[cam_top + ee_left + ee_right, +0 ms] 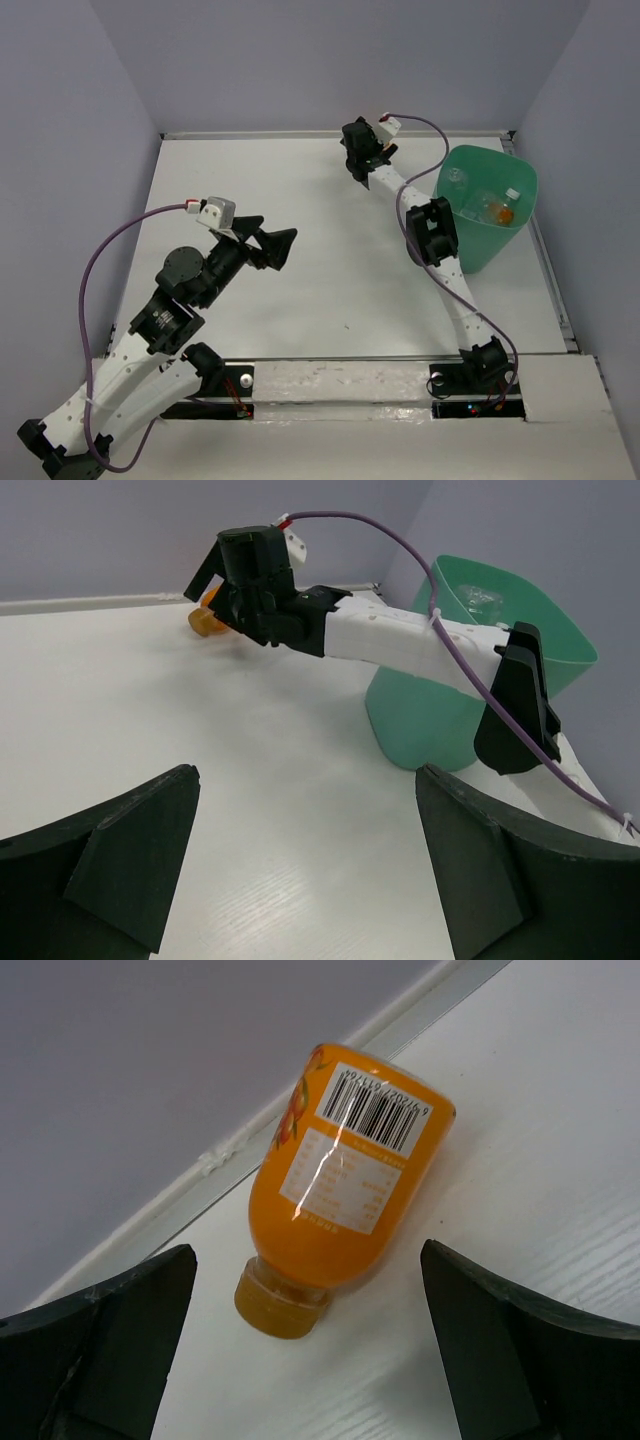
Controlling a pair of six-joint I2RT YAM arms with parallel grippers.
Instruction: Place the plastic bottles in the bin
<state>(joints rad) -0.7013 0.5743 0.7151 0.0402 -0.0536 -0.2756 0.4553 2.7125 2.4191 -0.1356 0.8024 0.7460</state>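
At the far edge of the table (300, 300), close to the back wall, I am holding my right gripper (305, 1255) low over an orange juice bottle (340, 1190). I am keeping its jaws spread wide, one dark finger (110, 1340) showing on each side of the bottle, and neither one is touching it, so this hand is gripping nothing. The bottle is lying on its side on the white tabletop, with its orange cap pointing toward my wrist camera and its barcode label facing up. It is resting just beside the strip where the table meets the wall.

From my left wrist camera the same bottle is peeking out from behind the right gripper; from the top camera that gripper is hiding it.

To the right of my right arm, the mint-green bin (478, 255) is standing upright at the table's right edge, near the side wall. Clear plastic bottles (458, 180) are lying inside it, one with a white cap, along with something orange that I cannot make out.

My left gripper (275, 245) is hanging above the left half of the table, well apart from both the bottle and the bin. Its jaws are also standing wide open and are carrying nothing, and it is pointing across the table toward the right arm.
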